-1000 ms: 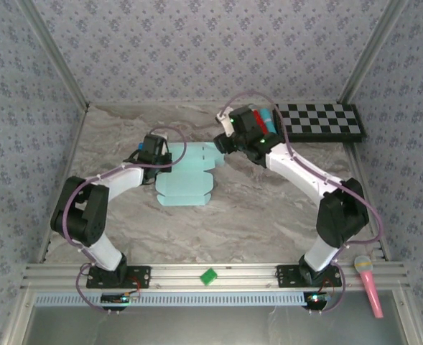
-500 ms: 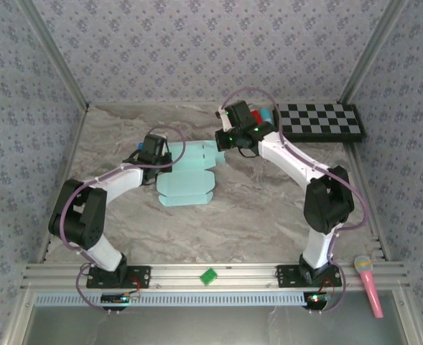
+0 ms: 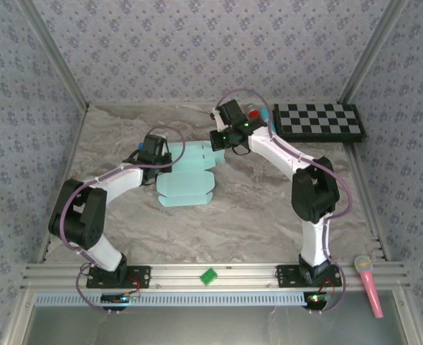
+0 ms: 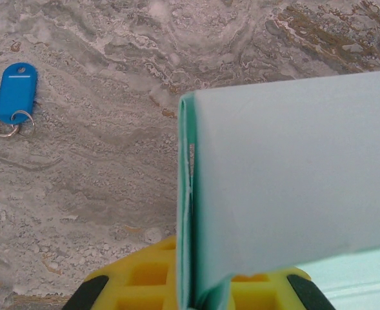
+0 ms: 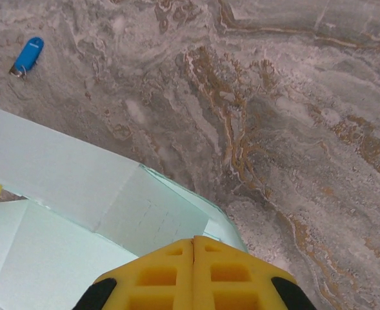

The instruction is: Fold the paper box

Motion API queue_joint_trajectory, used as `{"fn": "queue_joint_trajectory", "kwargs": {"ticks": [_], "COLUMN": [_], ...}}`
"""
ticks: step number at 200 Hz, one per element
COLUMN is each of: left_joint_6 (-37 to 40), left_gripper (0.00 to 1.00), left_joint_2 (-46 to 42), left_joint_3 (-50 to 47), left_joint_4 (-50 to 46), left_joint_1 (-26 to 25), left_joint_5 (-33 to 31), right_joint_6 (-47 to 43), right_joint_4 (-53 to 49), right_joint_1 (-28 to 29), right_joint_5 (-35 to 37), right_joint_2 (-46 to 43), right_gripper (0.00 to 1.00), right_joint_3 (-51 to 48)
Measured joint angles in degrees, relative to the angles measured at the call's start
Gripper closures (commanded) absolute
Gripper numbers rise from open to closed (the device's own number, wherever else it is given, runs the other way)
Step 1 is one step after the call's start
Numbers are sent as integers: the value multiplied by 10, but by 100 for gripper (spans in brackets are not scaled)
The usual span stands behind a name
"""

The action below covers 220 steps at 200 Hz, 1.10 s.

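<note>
The pale aqua paper box (image 3: 186, 180) lies partly folded in the middle of the marble table (image 3: 268, 208). My left gripper (image 3: 165, 159) is at its left side. In the left wrist view a raised panel of the paper box (image 4: 293, 181) stands on edge, and the left gripper (image 4: 193, 287) is shut on its folded edge. My right gripper (image 3: 218, 141) is at the sheet's far right corner. In the right wrist view its yellow fingers (image 5: 164, 274) are pressed together over a creased flap of the paper box (image 5: 112, 194); the right gripper (image 5: 194, 248) shows no gap.
A black-and-white checkerboard (image 3: 319, 121) lies at the back right, with small red and blue items (image 3: 258, 113) beside it. A blue key tag (image 4: 15, 93) rests on the table left of the box, also the blue key tag (image 5: 28, 55). A green block (image 3: 209, 276) and pink microphone (image 3: 365, 284) sit by the front rail.
The right arm has swung its elbow leftward and turned its wrist, with the gripper shifting slightly left and back over the sheet's far corner. The left arm and the sheet stayed put.
</note>
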Motion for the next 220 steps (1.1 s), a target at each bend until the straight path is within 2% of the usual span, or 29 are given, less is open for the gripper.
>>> {"fn": "queue_joint_trajectory", "kwargs": {"ticks": [81,220], "left_joint_6": [-35,-69], "left_gripper": [100,100], "left_joint_2": [0,-1], "left_joint_3": [0,0], "left_joint_4": [-5,3], "left_joint_1": [0,-1], "left_joint_5": [7,34], "right_joint_6": [16,91], "right_joint_4": [-6,72], "right_joint_1": [5,2], "right_joint_5": [-29,-88], "right_joint_2": [26,34], "right_gripper": [100,100], "right_joint_3": [7,-2]}}
